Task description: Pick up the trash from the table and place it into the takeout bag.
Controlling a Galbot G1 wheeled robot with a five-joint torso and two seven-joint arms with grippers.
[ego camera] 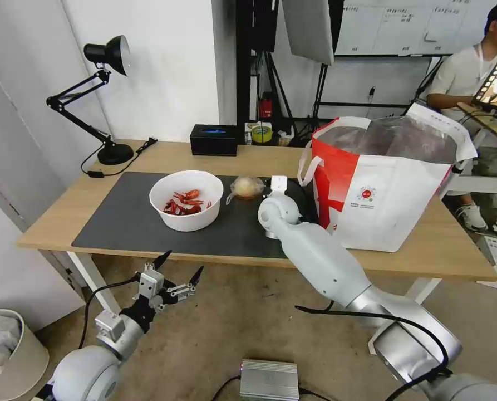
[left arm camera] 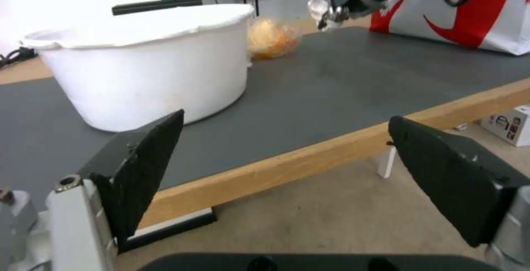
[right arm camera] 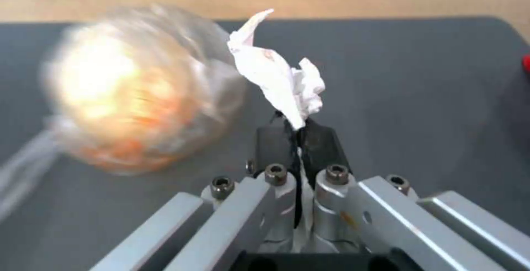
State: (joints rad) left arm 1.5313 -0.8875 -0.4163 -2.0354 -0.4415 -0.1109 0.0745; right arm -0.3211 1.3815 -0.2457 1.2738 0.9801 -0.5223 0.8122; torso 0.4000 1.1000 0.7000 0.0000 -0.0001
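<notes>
One scrap pinched: right gripper (right arm camera: 298, 128) clamped on crumpled tissue (right arm camera: 279, 78), just beside takeout bag (ego camera: 387, 189), over the mat. Best lifted clear of the rim before release. Left gripper (ego camera: 178, 267) spread wide, well apart from the bag.

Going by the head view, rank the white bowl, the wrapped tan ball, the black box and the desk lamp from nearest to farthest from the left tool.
From the open left tool, below the table's front edge:
1. White bowl, on the mat just beyond the edge.
2. Wrapped tan ball, further back on the mat, toward the right arm's side.
3. Black box and desk lamp, along the back edge: too close to call.
</notes>
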